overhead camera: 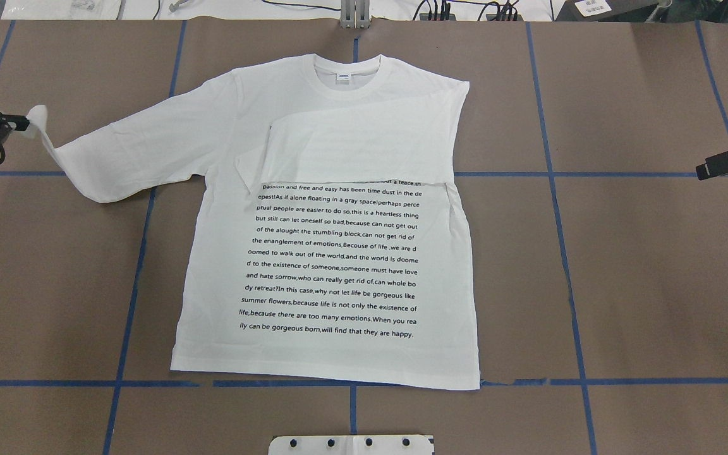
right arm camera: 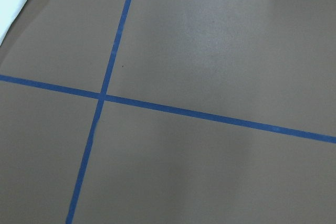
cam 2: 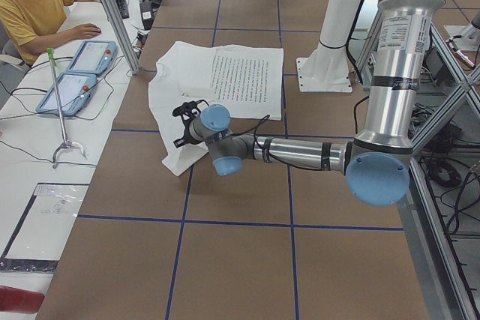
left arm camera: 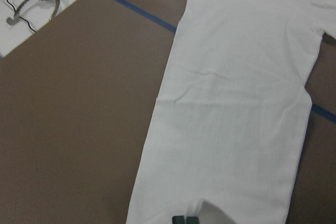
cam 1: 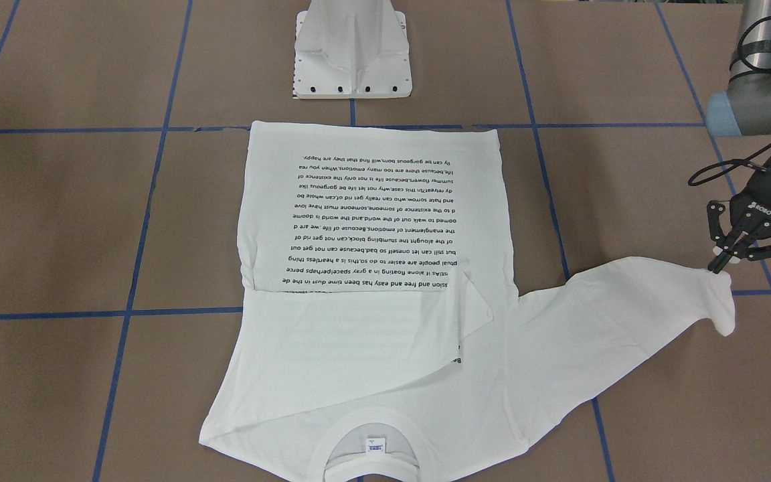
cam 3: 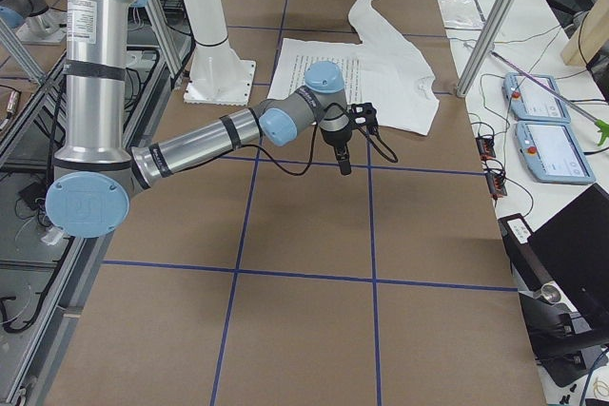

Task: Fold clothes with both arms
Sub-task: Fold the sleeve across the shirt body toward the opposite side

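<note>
The white long-sleeved T-shirt (overhead camera: 339,253) lies flat, its black text facing up and its collar (overhead camera: 351,76) at the far side. One sleeve is folded across the chest (overhead camera: 364,148). The other sleeve (overhead camera: 136,151) stretches out sideways. Its cuff (overhead camera: 38,120) is raised off the table, and my left gripper (overhead camera: 23,121) is shut on it. The left wrist view shows the closed fingertips (left arm camera: 178,220) pinching the cuff's edge. My right gripper (overhead camera: 705,169) hovers apart from the shirt over bare table, open and holding nothing.
The white pedestal (cam 1: 352,50) stands close to the shirt's hem. Blue tape lines (right arm camera: 210,116) grid the brown table. A person (cam 2: 30,5) sits at a side desk with two tablets (cam 2: 79,73) and a hand tool (cam 2: 64,148) past the table's edge.
</note>
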Available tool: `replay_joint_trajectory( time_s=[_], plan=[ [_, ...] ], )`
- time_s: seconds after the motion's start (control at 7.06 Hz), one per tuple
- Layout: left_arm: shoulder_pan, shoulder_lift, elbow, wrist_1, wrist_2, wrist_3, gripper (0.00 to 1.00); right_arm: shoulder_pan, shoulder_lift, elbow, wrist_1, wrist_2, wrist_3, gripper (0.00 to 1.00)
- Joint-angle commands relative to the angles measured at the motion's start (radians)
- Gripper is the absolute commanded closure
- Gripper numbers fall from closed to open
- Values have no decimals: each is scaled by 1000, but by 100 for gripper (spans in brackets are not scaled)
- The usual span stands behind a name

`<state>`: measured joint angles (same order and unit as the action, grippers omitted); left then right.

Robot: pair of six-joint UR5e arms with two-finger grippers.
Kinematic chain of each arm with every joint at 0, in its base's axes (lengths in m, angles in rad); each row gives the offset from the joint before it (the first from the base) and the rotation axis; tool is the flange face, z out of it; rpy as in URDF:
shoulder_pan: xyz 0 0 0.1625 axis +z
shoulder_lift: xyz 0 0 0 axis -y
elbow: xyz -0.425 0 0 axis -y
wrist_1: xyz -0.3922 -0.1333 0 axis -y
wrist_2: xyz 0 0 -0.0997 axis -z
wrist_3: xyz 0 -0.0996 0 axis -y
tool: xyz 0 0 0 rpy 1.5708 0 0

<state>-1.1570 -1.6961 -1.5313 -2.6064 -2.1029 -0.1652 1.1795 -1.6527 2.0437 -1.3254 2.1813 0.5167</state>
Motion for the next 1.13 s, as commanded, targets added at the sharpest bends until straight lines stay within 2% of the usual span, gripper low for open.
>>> replay_joint_trajectory(
  time_s=[0.0, 0.14, 0.43, 0.57, 0.85, 0.99],
  plan=[
    [-6, -176, -127, 298, 3, -163, 100, 2, 2, 0, 0, 0, 2, 0],
    [6, -271, -131, 371, 4, -288, 100, 2, 7, -2, 0, 0, 2, 0],
    [162, -425, -127, 393, 24, -605, 100, 2, 10, -4, 0, -2, 2, 0],
    [230, -498, -128, 434, 90, -693, 100, 2, 14, -5, -2, -2, 3, 0],
    [432, -581, -121, 430, 277, -874, 100, 5, 16, -7, 0, -2, 3, 0],
    [485, -603, -118, 422, 309, -889, 100, 5, 16, -7, -2, -2, 3, 0]
  ],
)
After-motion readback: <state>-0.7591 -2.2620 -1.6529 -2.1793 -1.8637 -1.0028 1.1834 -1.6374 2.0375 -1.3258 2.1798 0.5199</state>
